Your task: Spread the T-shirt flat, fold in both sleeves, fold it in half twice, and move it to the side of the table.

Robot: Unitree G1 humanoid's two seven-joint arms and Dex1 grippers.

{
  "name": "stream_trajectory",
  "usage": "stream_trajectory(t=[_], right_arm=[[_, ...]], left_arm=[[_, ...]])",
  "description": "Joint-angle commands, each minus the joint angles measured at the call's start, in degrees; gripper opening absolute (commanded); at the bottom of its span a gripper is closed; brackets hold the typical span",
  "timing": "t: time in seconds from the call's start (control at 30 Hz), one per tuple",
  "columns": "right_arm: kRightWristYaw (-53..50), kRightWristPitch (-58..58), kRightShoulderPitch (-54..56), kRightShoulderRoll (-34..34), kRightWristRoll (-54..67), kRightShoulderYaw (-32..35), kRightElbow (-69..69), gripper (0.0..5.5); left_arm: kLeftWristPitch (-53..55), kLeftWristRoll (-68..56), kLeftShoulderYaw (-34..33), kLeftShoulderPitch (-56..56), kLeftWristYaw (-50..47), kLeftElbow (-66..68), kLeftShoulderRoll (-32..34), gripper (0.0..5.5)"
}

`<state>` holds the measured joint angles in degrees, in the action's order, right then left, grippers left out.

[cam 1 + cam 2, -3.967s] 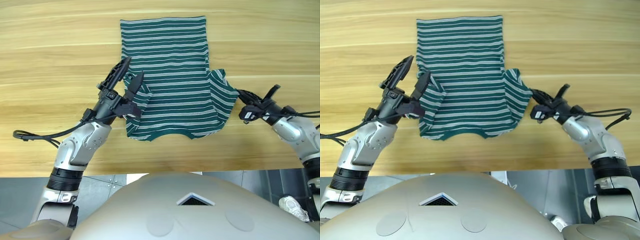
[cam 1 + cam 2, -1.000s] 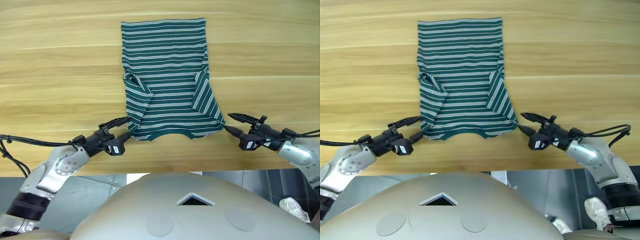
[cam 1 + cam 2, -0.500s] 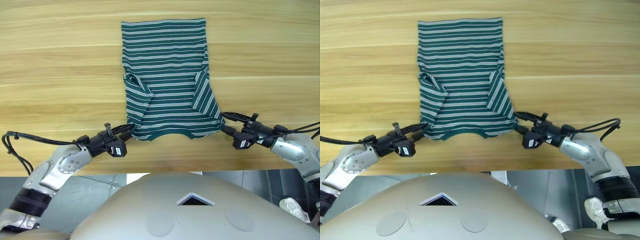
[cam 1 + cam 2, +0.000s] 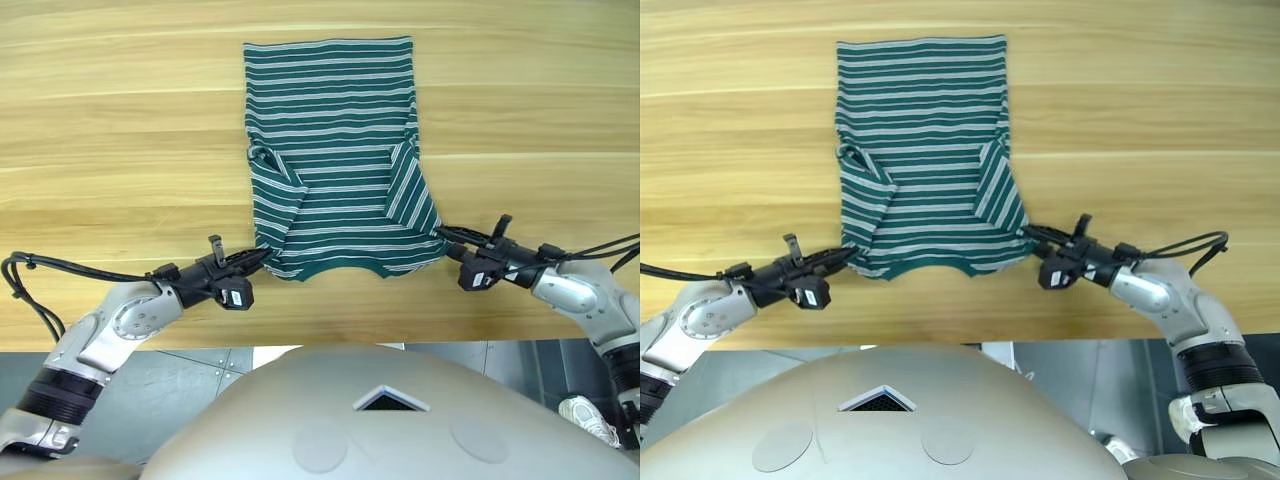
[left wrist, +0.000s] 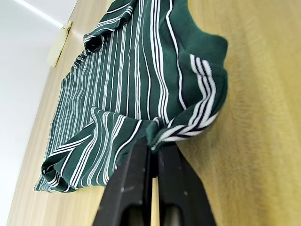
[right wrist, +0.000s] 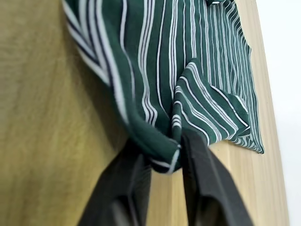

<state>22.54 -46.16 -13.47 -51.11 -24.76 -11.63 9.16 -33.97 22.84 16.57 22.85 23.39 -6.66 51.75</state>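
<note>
T-shirt (image 4: 335, 140) of striped knit bunches in left pincer (image 4: 262, 257) and right pincer (image 4: 444, 237).

Readable text: none.
Left pincer (image 4: 262, 258) white sticker (image 4: 237, 297): too small to read.
Right pincer (image 4: 442, 236) white label (image 4: 477, 281): too small to read.

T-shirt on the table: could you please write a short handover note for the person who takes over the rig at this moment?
Left gripper: shut on the near left corner of the T-shirt.
Right gripper: shut on the near right corner.
The T-shirt lies flat on the middle of the table, collar end toward the robot.
Done: spread flat, both sleeves folded in.
Left: fold it in half twice, probably starting by carrying the held corners to the far edge, then move it to the side of the table.
</note>
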Motion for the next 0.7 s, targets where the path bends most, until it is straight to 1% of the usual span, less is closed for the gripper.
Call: stream_trajectory(t=[0.03, 0.07, 0.1, 0.23, 0.3, 0.37, 0.47, 0.57, 0.63, 0.7], right_arm=[[0.0, 0.4, -0.9, -0.5, -0.1, 0.9, -0.8, 0.27], [0.0, 0.3, -1.3, -0.5, 0.1, 1.1, -1.1, 0.07], [-0.1, 0.2, -1.8, -0.5, 0.3, 1.3, -1.5, 0.02], [-0.4, 0.2, -4.1, -0.4, 0.7, 1.9, -3.0, 0.0], [0.0, 0.2, -7.4, -0.8, 2.5, 2.7, -5.1, 0.0], [1.3, -0.3, -12.2, -2.0, 7.0, 3.7, -8.7, 0.0], [2.7, 0.3, -19.3, -4.0, 12.6, 6.7, -13.0, 0.0], [3.6, 1.5, -22.5, -4.1, 15.4, 9.2, -15.9, 0.0], [3.7, 2.5, -20.6, -2.7, 17.0, 9.4, -16.6, 0.0], [3.1, 4.4, -15.4, 0.0, 17.6, 9.1, -16.9, 0.0]], left_arm=[[3.0, 5.3, 3.8, 2.3, 1.5, 7.8, -1.7, 0.0], [2.7, 5.4, 4.1, 2.3, 1.5, 8.1, -2.0, 0.0], [2.4, 5.1, 4.4, 2.6, 1.7, 7.9, -2.2, 0.0], [1.3, 2.3, 4.8, 5.6, 2.6, 6.0, -2.0, 0.0], [0.3, -0.2, 5.1, 8.9, 2.8, 4.7, -1.6, 0.0], [-1.2, -3.7, 6.3, 12.4, 3.2, 3.6, -1.7, 0.0], [-2.9, -8.2, 6.7, 17.1, 2.9, 0.9, -1.3, 0.0], [-4.4, -12.1, 3.2, 19.5, 1.4, -2.5, -0.8, 0.0], [-4.6, -14.9, -0.9, 16.8, 0.0, -3.2, -2.0, 0.0], [-3.4, -16.6, -5.3, 10.1, -2.8, -2.4, -5.6, 0.0]])
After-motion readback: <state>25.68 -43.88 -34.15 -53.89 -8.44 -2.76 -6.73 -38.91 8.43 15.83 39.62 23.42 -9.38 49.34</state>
